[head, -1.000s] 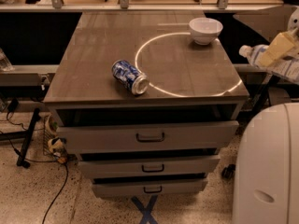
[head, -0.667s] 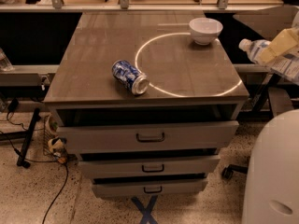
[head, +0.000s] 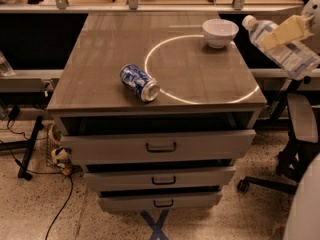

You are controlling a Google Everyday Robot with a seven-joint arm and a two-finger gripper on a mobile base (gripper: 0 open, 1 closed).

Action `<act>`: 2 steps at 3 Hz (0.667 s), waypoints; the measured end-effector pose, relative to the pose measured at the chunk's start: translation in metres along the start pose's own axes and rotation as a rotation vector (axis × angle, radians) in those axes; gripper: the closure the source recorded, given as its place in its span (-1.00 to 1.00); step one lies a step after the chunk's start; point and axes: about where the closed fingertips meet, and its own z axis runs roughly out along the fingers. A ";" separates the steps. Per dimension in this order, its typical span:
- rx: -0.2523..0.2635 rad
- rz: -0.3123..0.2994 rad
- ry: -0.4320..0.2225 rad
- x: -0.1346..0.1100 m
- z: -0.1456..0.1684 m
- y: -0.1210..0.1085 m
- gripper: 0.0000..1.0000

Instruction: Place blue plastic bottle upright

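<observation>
Nothing legible on the blue-and-white patterned metal can or the clear bluish plastic bottle, clamped aloft at right by the pincer.

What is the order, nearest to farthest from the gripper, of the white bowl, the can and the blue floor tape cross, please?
The gripper holds the blue plastic bottle beyond the right edge of the table.
1. White bowl, back right of tabletop.
2. Can, lying front centre-left.
3. Blue tape cross, floor below the drawers.
</observation>
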 end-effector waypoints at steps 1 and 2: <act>0.020 -0.012 -0.097 -0.013 0.015 0.009 1.00; 0.016 -0.015 -0.107 -0.015 0.018 0.010 1.00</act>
